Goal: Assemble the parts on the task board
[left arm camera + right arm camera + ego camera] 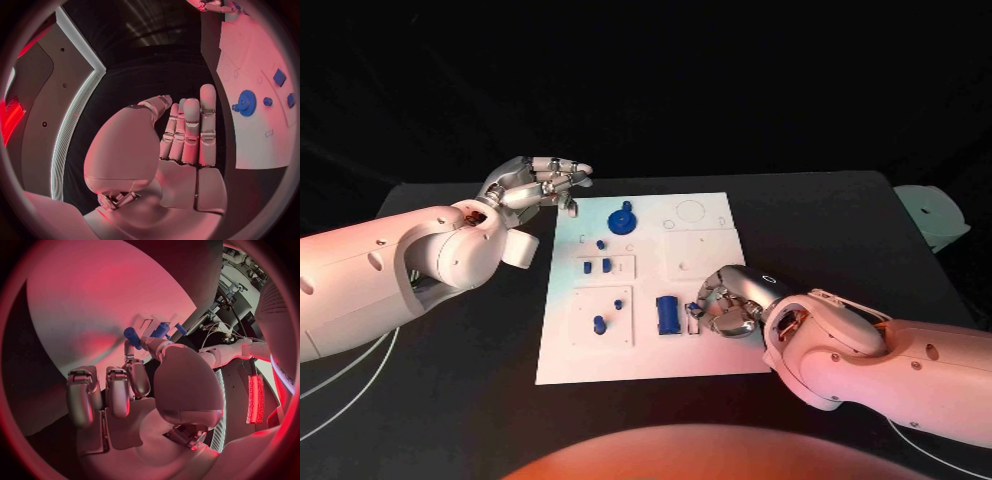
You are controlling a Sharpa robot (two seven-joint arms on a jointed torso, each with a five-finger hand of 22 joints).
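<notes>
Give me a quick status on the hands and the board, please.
Left hand open, holding nothing, off the task board's far left corner. Right hand over the board's right side beside the long blue part; grip unclear. Blue gear untouched.

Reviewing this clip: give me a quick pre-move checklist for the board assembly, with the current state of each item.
1. Task board flat on the table: ok.
2. Left robot hand off the board, beside its far left corner, fingers partly bent, holding nothing: ok.
3. Right robot hand over the board's near right part, by the blue block: ok.
4. Right robot hand holding a part: cannot tell; the right wrist view shows its fingers close to a blue piece, contact unclear.
5. Blue gear on the board's far part, untouched: ok.
6. Small blue pieces on the left half stand in place: ok.
</notes>
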